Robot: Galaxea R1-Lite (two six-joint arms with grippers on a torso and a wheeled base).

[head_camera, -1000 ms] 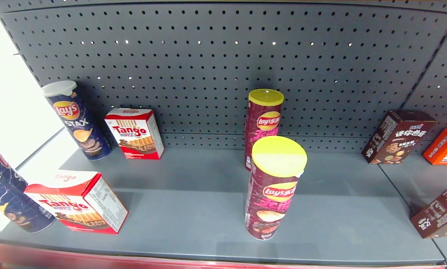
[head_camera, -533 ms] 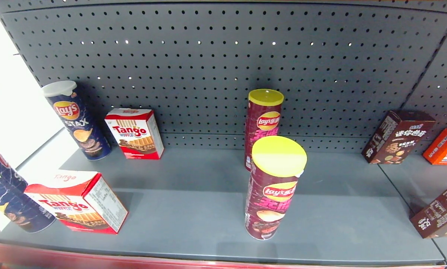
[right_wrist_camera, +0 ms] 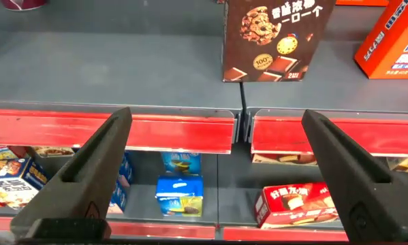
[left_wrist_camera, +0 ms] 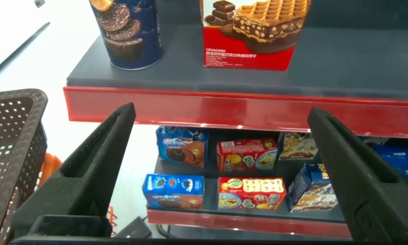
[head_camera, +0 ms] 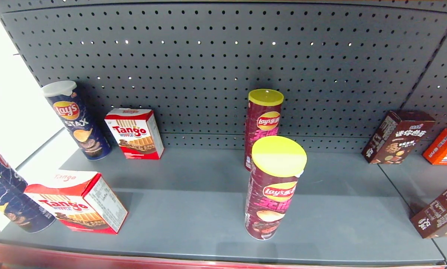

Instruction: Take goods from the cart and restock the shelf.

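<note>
The grey shelf (head_camera: 193, 209) holds two maroon chip cans with yellow lids, one in front (head_camera: 273, 186) and one behind (head_camera: 263, 123). Two blue cans (head_camera: 75, 119) (head_camera: 6, 198) and two red wafer boxes (head_camera: 135, 132) (head_camera: 77, 203) stand on its left part. My left gripper (left_wrist_camera: 221, 112) is open with nothing in it, below and in front of the shelf's red edge (left_wrist_camera: 238, 112), under a blue can (left_wrist_camera: 129, 34) and a wafer box (left_wrist_camera: 255, 34). My right gripper (right_wrist_camera: 216, 114) is open too, facing the red edge (right_wrist_camera: 169, 129) beneath a brown box (right_wrist_camera: 275, 41).
Brown cookie boxes (head_camera: 397, 136) (head_camera: 440, 215) and an orange box (head_camera: 445, 147) stand at the right. A dark mesh cart basket (left_wrist_camera: 9, 156) is beside the left gripper. A lower shelf carries several small boxes (left_wrist_camera: 251, 184) (right_wrist_camera: 180, 194). Open grey shelf floor lies between the wafer boxes and the maroon cans.
</note>
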